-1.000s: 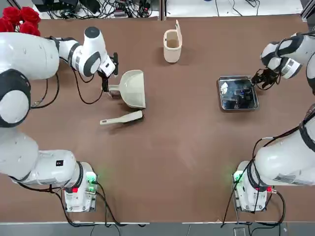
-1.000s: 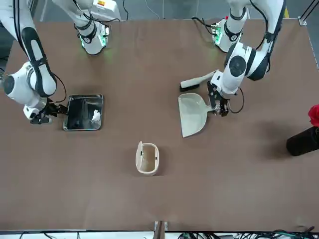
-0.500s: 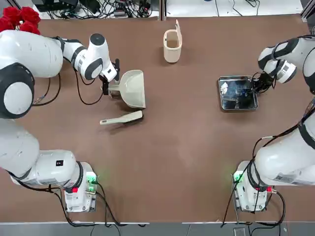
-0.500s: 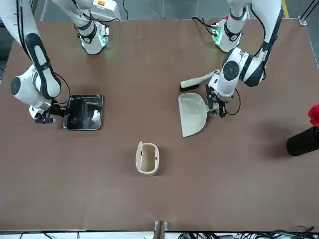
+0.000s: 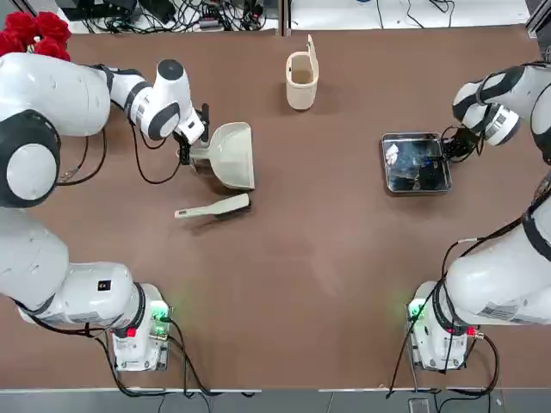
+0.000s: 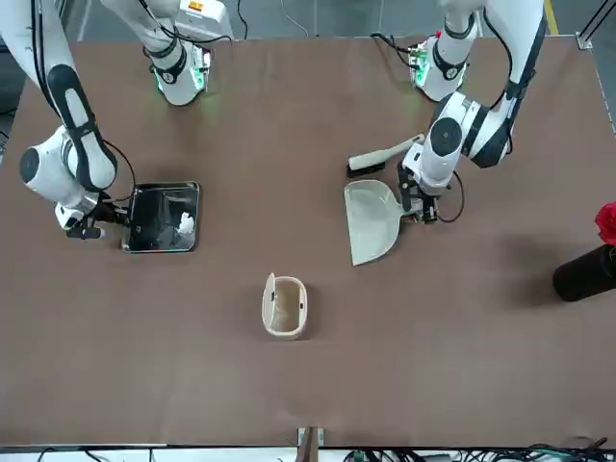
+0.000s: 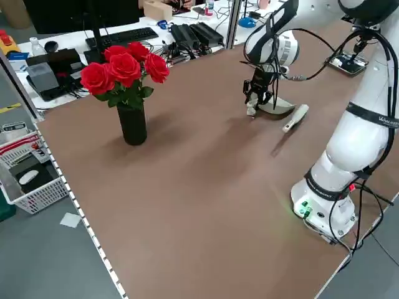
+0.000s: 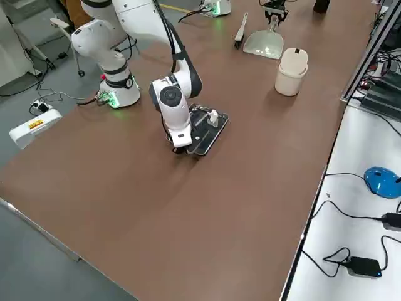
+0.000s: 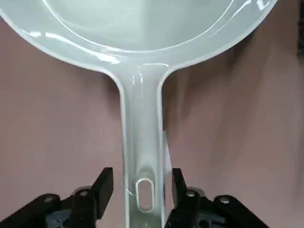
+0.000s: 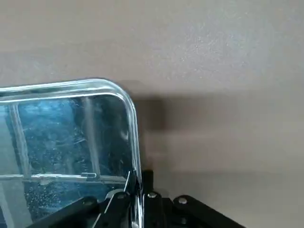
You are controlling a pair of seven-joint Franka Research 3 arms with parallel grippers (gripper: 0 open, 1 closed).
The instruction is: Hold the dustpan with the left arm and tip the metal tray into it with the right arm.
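Observation:
The cream dustpan [image 5: 231,153] lies flat on the brown table, handle towards my left gripper [image 5: 185,155]. In the left wrist view the handle [image 9: 142,118] runs between the two fingers [image 9: 105,183], which straddle it near its end with narrow gaps either side. The shiny metal tray [image 5: 417,135] rests flat at the right with a small white scrap [image 5: 393,153] inside. My right gripper [image 5: 449,148] sits low at the tray's right edge. In the right wrist view its fingers are pinched shut on the tray's rim [image 10: 133,123].
A slim cream brush [image 5: 213,206] lies just in front of the dustpan. A small cream bin [image 5: 301,79] stands at the back centre. A dark vase of red roses [image 7: 132,121] is at the far left corner. Cables run along the table's back edge.
The left gripper dropped onto the dustpan handle and its fingers narrowed around it. The right gripper dropped at the tray's edge and closed on the rim. Dustpan and tray have not moved.

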